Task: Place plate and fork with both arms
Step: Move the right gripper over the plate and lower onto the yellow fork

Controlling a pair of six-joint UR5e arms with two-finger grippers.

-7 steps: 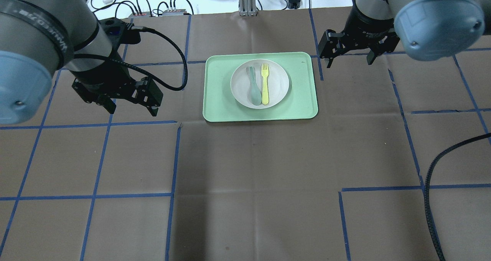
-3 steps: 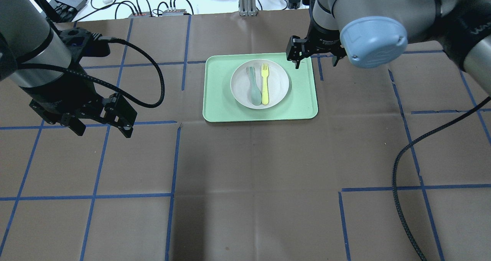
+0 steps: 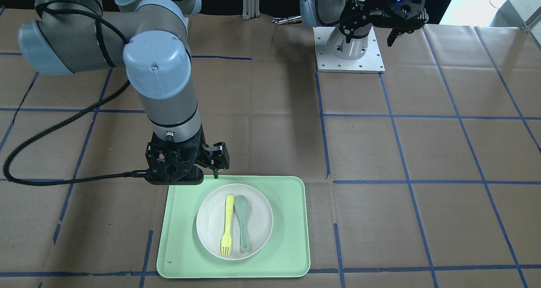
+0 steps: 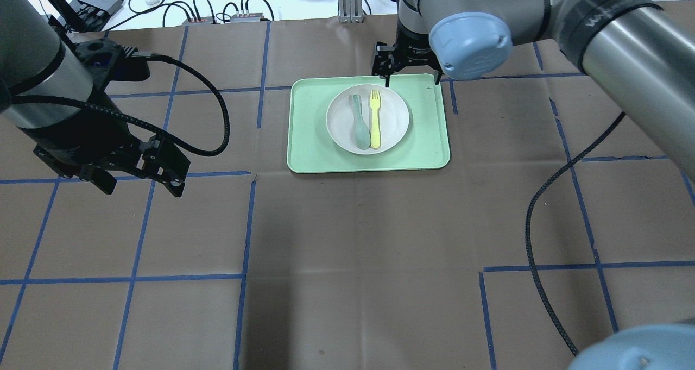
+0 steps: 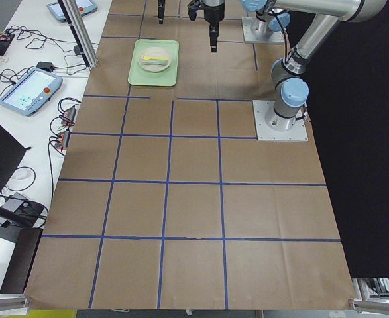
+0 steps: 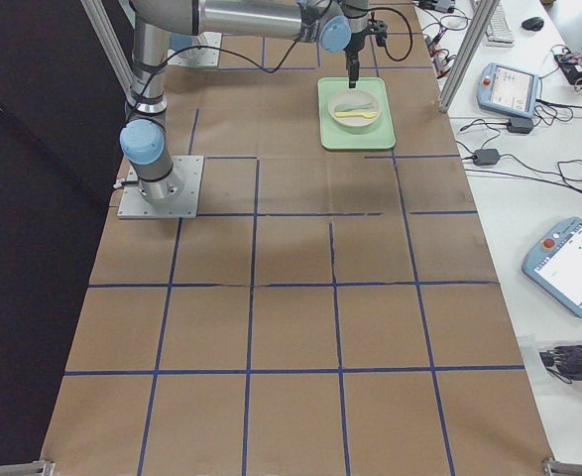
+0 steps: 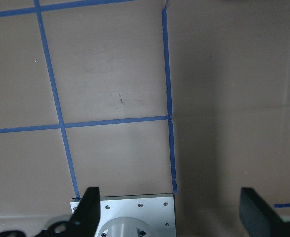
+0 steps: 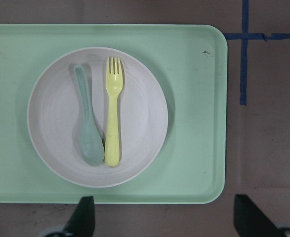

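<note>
The plate (image 4: 394,118) sits mid-tray (image 4: 426,142). The fork (image 4: 375,118) lies on it, just beside a grey-green spoon (image 4: 359,124), tines pointing away from the robot. The right gripper (image 4: 411,77) hovers over the tray's far rim, pointing straight down, fingers spread wide and empty. The left gripper (image 4: 141,185) hangs well apart over the table (image 4: 347,250), fingers apart.

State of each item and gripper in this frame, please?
plate: on the tray, ungrasped.
fork: flat on the plate, beside the spoon, ungrasped.
spoon: flat on the plate.
tray: flat on the table.
left gripper: open, empty, over bare table.
right gripper: open, empty, over the tray's far edge.
</note>
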